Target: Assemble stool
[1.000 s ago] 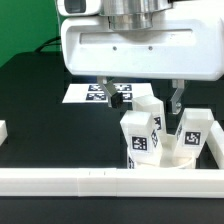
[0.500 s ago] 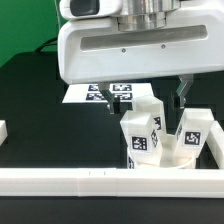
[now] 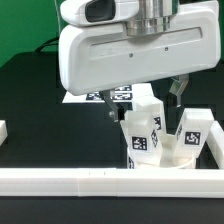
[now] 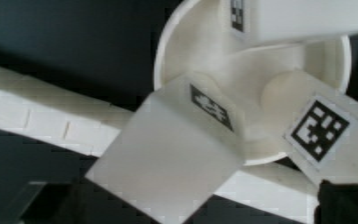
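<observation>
The stool (image 3: 160, 140) is a white plastic set: a round disc seat (image 4: 247, 75) lying flat with blocky legs (image 3: 140, 135) standing up from it, each bearing a black-and-white square tag. It sits on the black tabletop (image 3: 40, 100) at the exterior view's right, close against the white border rail (image 3: 90, 180). The pincer (image 3: 143, 100) hangs over the legs with its fingers spread and empty, its bulky white housing hiding much of the marker board (image 3: 100, 97) behind.
</observation>
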`<action>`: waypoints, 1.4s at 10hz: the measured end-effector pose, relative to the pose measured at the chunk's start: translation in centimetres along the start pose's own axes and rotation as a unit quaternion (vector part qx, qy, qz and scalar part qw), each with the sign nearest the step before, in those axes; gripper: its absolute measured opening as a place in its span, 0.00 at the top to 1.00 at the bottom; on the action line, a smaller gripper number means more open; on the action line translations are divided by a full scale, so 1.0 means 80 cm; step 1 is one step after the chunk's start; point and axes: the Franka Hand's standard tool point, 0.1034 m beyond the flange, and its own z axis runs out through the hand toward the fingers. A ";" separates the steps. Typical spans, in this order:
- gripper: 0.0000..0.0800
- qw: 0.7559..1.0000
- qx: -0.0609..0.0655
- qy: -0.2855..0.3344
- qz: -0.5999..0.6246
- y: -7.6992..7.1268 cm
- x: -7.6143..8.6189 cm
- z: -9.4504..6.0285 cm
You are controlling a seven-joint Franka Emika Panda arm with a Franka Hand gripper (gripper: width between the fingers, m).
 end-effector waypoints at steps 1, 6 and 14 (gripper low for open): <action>0.19 0.999 -0.004 -0.003 -0.049 0.002 -0.001 0.001; 0.19 0.972 -0.013 -0.029 -0.234 0.005 -0.007 0.014; 0.58 0.973 -0.006 -0.032 -0.228 -0.006 -0.008 0.026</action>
